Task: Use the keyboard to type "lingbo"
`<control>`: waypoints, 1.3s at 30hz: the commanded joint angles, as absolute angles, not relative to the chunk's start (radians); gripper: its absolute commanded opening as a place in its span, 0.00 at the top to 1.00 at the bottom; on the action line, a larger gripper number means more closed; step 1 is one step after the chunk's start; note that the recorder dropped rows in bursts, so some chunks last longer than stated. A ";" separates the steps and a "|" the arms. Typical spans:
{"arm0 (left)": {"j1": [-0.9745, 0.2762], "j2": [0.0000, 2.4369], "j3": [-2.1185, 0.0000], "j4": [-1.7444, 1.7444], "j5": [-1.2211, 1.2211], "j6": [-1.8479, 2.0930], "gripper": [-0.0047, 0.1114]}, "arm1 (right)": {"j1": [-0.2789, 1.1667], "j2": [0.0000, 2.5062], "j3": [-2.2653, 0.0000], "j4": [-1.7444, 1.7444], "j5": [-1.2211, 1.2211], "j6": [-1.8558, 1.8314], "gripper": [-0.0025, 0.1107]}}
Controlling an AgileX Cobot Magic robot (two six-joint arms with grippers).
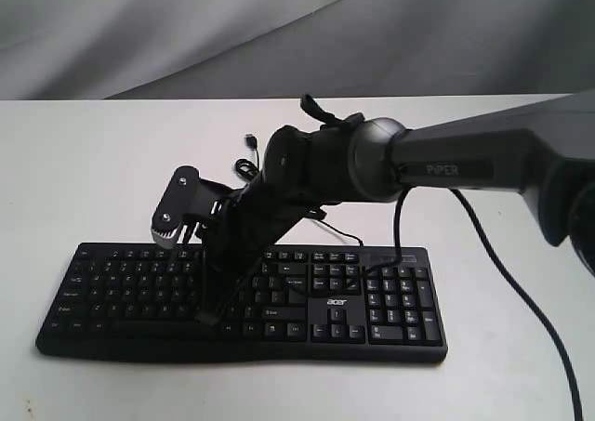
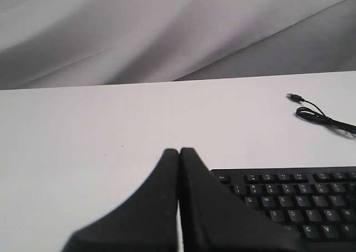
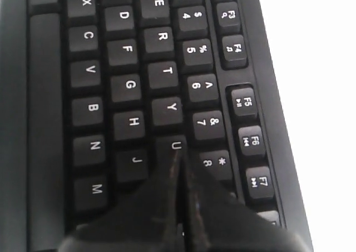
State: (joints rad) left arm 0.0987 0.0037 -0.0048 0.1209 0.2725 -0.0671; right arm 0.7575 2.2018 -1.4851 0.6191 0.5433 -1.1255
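1. Since no screen is in view, you cannot read how many letters of "lingbo" are typed; treat the count as unknown.
2. The keyboard [image 1: 390, 300] lies flat at the near middle of the tabletop [image 1: 84, 161], with its cable [image 2: 314, 114] coiled on the far side.
3. Your right jaws are clenched into one tip over the U key [image 3: 176, 145]; I cannot tell whether it is pressing.
4. U is not in the word, so I judge the typing unfinished.
5. Your left jaws, also clenched and holding nothing, are held well above the table, pointing nearly level.
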 commanded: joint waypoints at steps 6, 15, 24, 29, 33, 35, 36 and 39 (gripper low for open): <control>0.100 0.000 0.000 0.117 0.266 -0.069 0.96 | 0.758 2.166 -1.491 0.603 0.560 -1.116 0.98; 0.100 0.000 0.000 0.117 0.266 -0.069 0.96 | 0.803 2.160 -1.491 0.635 0.594 -1.115 0.98; 0.100 0.000 0.000 0.117 0.266 -0.069 0.96 | 0.830 2.182 -1.491 0.635 0.587 -1.117 0.98; 0.100 0.000 0.000 0.117 0.266 -0.069 0.96 | 0.830 2.184 -1.491 0.633 0.584 -1.119 0.98; 0.100 0.000 0.000 0.117 0.266 -0.069 0.96 | 0.830 2.194 -1.491 0.636 0.567 -1.121 0.98; 0.100 0.000 0.000 0.117 0.266 -0.069 0.96 | 0.830 2.194 -1.491 0.636 0.567 -1.121 0.98; 0.100 0.000 0.000 0.117 0.266 -0.069 0.96 | 0.830 2.194 -1.491 0.636 0.566 -1.123 0.98; 0.100 0.000 0.000 0.117 0.266 -0.069 0.96 | 0.830 2.195 -1.491 0.638 0.566 -1.123 0.98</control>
